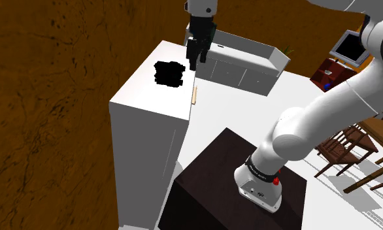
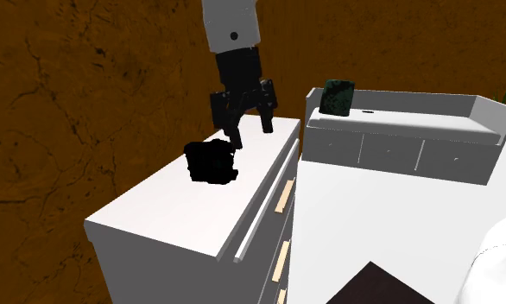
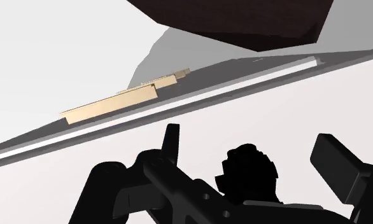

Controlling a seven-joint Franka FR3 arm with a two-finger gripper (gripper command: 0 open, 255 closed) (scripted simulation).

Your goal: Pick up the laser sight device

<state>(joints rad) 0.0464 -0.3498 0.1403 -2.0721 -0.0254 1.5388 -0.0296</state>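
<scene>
The laser sight device (image 2: 211, 161) lies on the flat white top of a chest of drawers (image 2: 156, 216), roughly midway along it and back from the front edge, where pale wooden handles (image 2: 283, 197) line the drawer fronts. The gripper (image 2: 252, 134) hangs just above the top and a little beyond the device, on the second exterior view's right. Its two black fingers (image 2: 267, 117) are spread wide and hold nothing. In the wrist view the device sits low between the fingers, with a gap on either side. It is rendered solid black, so its detail is hard to read, but the outline shows a compact, lumpy body with small jagged bumps. It is probably a small, rigid piece of hardware, light enough for the arm and unlikely to give under pressure, though its hard surfaces could slip. The uneven outline is the main difficulty, because pads closing on the bumps could twist the device or flick it across the smooth top. The safer hold looks to be across the narrower width of the main body, low and near its middle, with the fingers coming straight down on either side before closing.
</scene>
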